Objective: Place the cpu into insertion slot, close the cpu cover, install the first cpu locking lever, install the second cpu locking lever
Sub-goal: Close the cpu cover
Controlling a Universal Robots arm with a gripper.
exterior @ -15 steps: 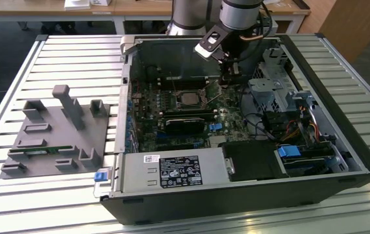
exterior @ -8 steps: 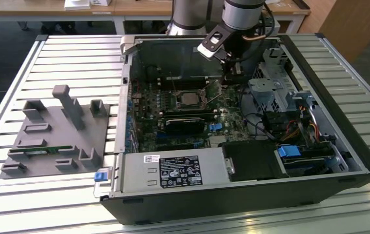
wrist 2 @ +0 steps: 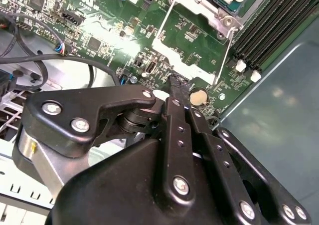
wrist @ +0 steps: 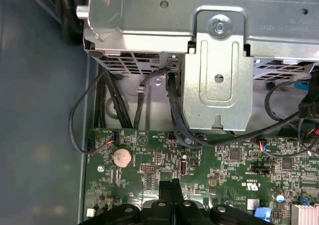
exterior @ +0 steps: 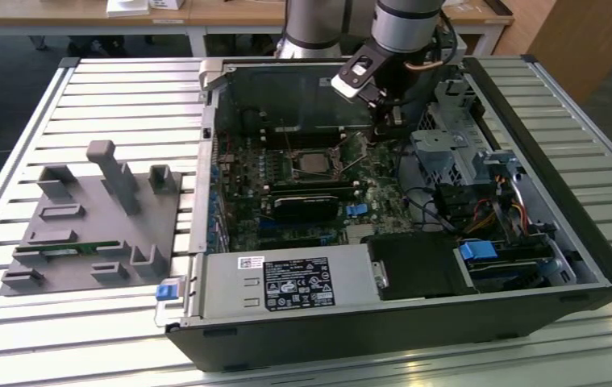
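In the exterior view the computer case lies open on the slatted table. The gripper is hard to read here, its dark fingers lost against the case interior, so I cannot judge its opening from this angle. The cpu shows as a pale square on the green motherboard, near the gripper and at about eight o'clock from it.

In the second wrist view the cpu is cut off at the picture's edge; only a pale corner shows inside the insertion slot. The cpu cover stands open, with green board visible through its window. The fingers are pressed together, gripping nothing, with the tips right at the cover's free edge; I cannot tell whether they touch it. A coin cell sits just beside them.

In the first wrist view most of the gripper is cut off; I see closed fingertips over the board, and beyond them a metal drive cage half hiding some black cables.
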